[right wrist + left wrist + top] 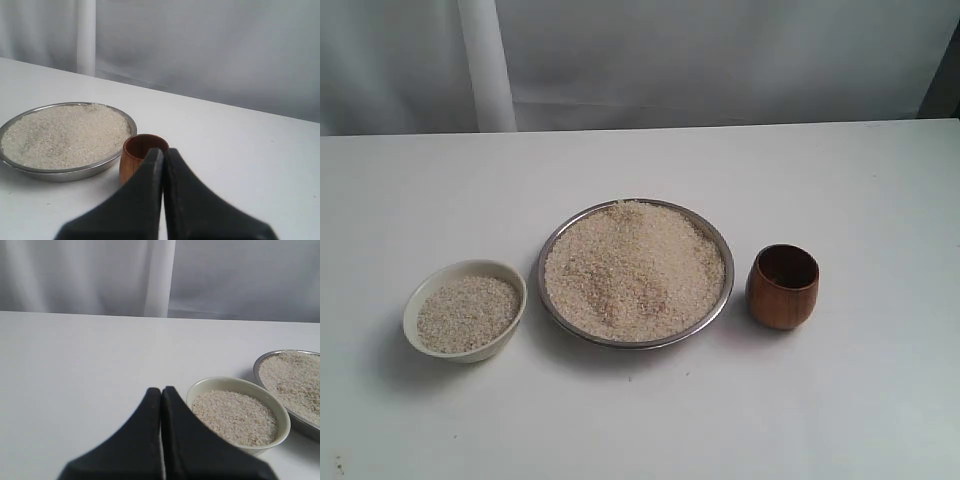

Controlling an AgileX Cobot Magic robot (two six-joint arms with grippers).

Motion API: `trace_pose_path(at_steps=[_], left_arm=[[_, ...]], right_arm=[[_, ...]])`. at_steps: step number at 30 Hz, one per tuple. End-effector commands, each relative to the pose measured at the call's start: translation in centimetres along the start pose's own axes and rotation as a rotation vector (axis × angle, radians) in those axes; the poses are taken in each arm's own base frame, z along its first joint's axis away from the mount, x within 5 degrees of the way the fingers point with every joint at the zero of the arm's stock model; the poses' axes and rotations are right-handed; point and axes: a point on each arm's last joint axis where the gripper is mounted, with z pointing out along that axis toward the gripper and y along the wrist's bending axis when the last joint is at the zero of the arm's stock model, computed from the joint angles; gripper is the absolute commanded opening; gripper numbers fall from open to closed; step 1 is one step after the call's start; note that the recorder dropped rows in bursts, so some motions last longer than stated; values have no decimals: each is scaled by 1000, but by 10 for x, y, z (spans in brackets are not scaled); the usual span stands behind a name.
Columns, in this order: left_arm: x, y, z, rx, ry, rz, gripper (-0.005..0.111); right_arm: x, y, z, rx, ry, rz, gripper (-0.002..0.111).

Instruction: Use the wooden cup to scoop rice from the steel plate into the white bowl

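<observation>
Left claw [161, 389] and right claw [164, 150] each pinched together, empty; wooden cup [782, 287] beside steel plate [640, 345].

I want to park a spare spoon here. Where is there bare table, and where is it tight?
Bare table runs wide behind the three vessels up to the backdrop, in front of them, and right of the wooden cup. Tight: the narrow gaps between the white bowl and steel plate, and between plate and cup.

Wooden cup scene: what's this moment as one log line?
wooden cup: upright, free | steel plate: rice heaped | white bowl: part-filled | left gripper: shut | right gripper: shut
</observation>
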Motion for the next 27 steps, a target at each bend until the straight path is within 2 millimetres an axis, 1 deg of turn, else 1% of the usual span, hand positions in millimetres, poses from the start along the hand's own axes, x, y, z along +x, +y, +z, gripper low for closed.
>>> trace_pose_path(at_steps=[1, 19, 23, 24, 27], left_arm=[[-1, 0, 0, 6, -9, -9, 0], [-1, 0, 0, 6, -9, -8, 0], [-1, 0, 0, 6, -9, -8, 0], [-1, 0, 0, 6, -9, -8, 0], [-1, 0, 0, 6, -9, -6, 0]], right_arm=[[1, 0, 0, 9, 3, 1, 0], [1, 0, 0, 9, 3, 1, 0], [2, 2, 0, -14, 14, 96, 0], [2, 2, 0, -14, 13, 99, 0], [-14, 0, 0, -11, 3, 88, 0]])
